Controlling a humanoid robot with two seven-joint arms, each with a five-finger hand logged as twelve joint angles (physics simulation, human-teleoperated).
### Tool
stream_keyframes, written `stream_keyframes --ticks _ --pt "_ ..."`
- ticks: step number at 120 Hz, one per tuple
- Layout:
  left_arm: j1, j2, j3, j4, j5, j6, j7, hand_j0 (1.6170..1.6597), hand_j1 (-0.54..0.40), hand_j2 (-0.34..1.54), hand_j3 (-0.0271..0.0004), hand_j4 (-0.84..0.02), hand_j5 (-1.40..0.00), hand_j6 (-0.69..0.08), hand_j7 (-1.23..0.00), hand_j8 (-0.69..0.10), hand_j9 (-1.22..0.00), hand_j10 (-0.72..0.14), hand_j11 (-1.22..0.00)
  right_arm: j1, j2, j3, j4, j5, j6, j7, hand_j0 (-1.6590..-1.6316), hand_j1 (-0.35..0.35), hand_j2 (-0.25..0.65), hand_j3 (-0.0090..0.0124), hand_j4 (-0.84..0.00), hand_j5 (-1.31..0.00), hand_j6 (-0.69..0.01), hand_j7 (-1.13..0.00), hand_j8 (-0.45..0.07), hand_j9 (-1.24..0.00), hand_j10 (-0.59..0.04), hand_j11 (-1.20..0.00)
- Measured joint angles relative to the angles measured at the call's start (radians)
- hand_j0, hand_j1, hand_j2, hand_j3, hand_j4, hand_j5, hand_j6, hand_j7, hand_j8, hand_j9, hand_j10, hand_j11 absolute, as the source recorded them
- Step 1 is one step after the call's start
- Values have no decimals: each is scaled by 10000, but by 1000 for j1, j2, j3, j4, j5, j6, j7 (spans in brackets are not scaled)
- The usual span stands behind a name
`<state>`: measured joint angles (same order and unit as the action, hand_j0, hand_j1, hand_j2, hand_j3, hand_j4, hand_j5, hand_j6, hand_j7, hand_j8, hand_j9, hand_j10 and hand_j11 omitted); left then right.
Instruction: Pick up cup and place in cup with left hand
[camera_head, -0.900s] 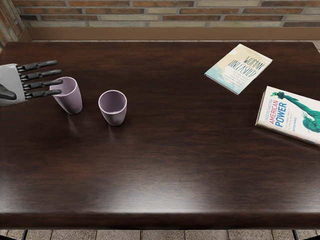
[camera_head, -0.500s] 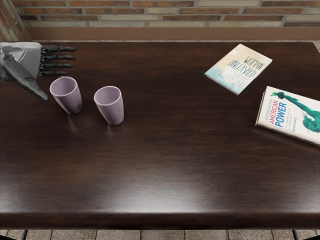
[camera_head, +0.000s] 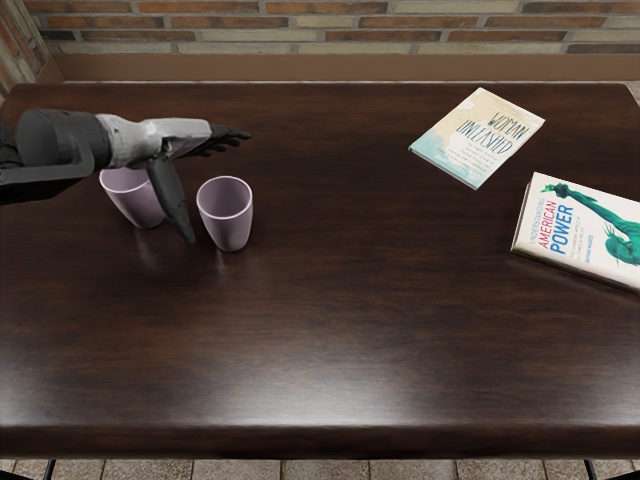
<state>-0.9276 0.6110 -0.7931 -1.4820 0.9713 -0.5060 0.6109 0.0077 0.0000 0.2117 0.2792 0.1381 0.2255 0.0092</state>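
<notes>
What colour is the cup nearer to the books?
Light purple; the cup shows best in the head view.

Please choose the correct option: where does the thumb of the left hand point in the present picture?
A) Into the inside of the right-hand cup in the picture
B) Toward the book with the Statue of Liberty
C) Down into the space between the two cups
C, because the thumb of the left hand hangs down between the partly hidden cup and the fully visible cup.
</notes>
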Motion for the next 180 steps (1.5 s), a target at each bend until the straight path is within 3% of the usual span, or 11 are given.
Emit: stream_keyframes --ticks 58,70,91,117,120,134,154,180 --pt "10 -64 134 -26 214 238 0 16581 2743 140 0 -653 -824 -662 -822 -659 -821 -649 -821 0 0 0 0 0 0 0 -16581 -3489 -2 0 0 0 5 0 3 0 2 0" --pt "14 -66 163 -26 218 272 0 16581 2179 234 0 -1124 -1435 -1133 -1434 -1130 -1433 -1120 -1432 0 0 0 0 0 0 0 -16581 -3489 -2 0 0 1 5 0 4 0 2 0" --pt "38 -73 180 -26 220 289 0 16580 939 447 0 -2168 -2781 -2178 -2779 -2154 -2781 -2161 -2780 0 0 0 0 0 0 0 -16581 -3489 -3 0 0 0 4 0 3 0 2 0" --pt "38 -70 183 -26 222 294 0 16580 24 645 0 -3092 -3713 -3103 -3710 -1959 -3794 -2673 -3802 0 0 0 0 0 0 0 -16581 -3489 -2 0 0 0 5 0 3 0 2 0" --pt "38 -70 183 -26 222 294 0 16580 -40 662 0 -3168 -3771 -3179 -3768 -1953 -3858 -2438 -3876 0 0 0 0 0 0 0 -16581 -3489 -2 0 0 0 5 0 3 0 2 0" --pt "38 -70 183 -26 222 294 0 16580 -259 711 0 -3395 -3987 -3061 -3985 -1899 -4100 -2365 -4125 0 0 0 0 0 0 0 -16581 -3489 -2 0 0 0 4 0 3 0 1 0" --pt "27 -71 184 -24 221 289 0 16580 -442 710 0 -3423 -4237 -3279 -4235 -2759 -4291 -3039 -4300 0 0 0 0 0 0 0 -16581 -3489 -2 0 0 0 4 0 3 0 2 0" --pt "29 -70 187 -22 224 290 0 16579 -494 765 0 -3645 -4204 -3492 -4186 -2537 -4424 -3025 -4395 0 0 0 0 0 0 0 -16581 -3489 -2 0 0 0 5 0 3 0 1 0"
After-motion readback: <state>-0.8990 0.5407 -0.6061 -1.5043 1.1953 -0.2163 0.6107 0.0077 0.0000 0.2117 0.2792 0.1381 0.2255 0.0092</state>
